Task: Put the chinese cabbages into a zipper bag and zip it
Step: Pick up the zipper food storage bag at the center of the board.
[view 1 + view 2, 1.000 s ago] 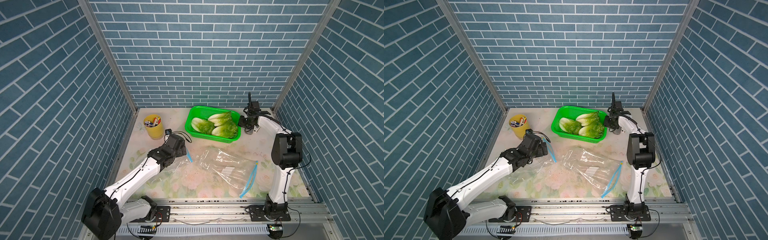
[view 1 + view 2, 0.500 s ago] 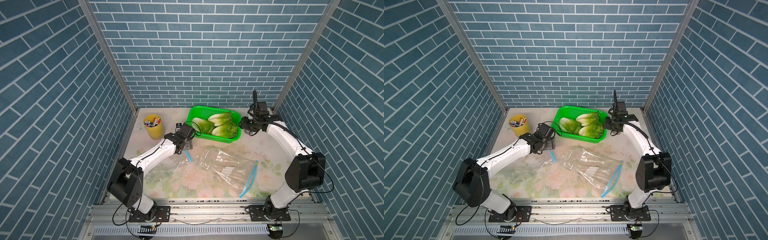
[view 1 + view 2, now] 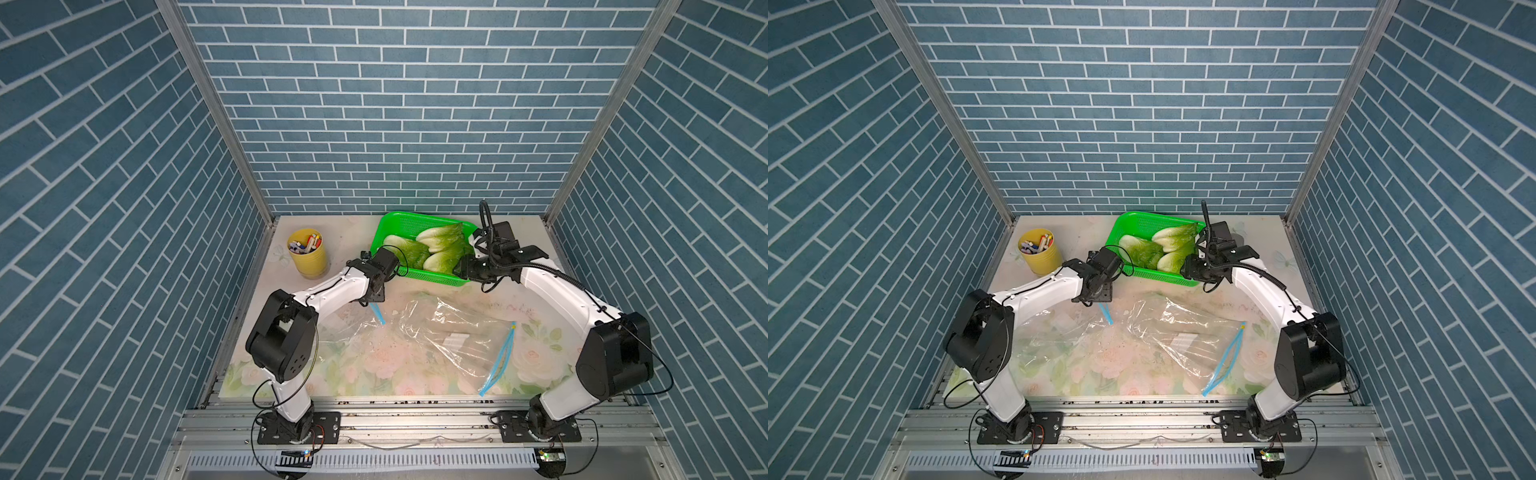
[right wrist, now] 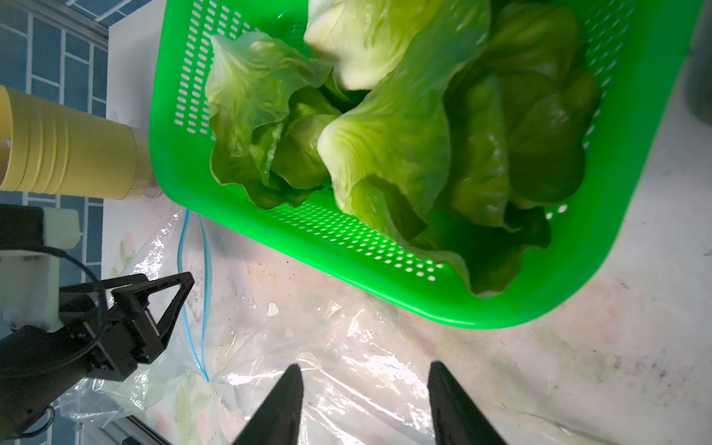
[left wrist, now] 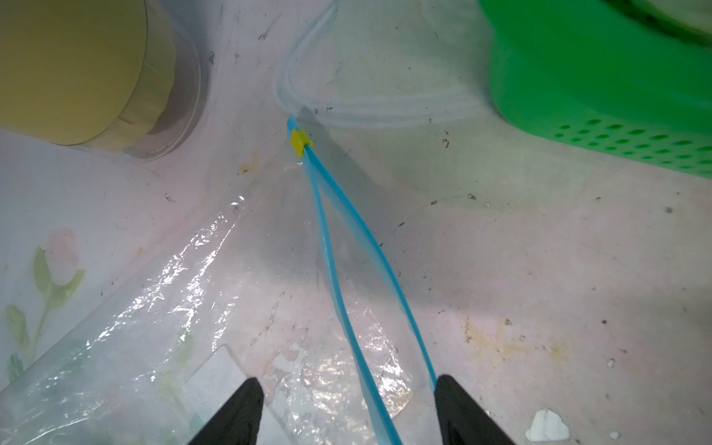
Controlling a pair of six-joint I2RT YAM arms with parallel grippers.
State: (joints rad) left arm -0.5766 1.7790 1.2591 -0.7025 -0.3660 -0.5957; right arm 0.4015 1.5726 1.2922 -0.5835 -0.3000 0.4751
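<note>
Top views: three chinese cabbages (image 3: 436, 249) (image 3: 1163, 249) lie together in the green basket (image 3: 401, 216) at the worktop's (image 3: 353, 232) far edge, none bagged; yellow cup (image 3: 309, 257) stands near the far left corner. Left gripper (image 3: 374, 296) sits low just off the basket's near left corner, over the blue-zipped end of a zipper bag (image 3: 332, 345). A second clear bag (image 3: 449, 336) lies crumpled mid-worktop. Right gripper (image 3: 464, 268) hangs at the basket's near right rim. Left wrist: jaws spread; blue zip tracks (image 5: 339, 250) run in a V from a yellow slider (image 5: 299, 140) to between the fingers, one track reaching a finger's inner edge, nothing pinched. Right wrist: jaws spread with nothing between, over clear plastic; cabbages just beyond, inside the basket
</note>
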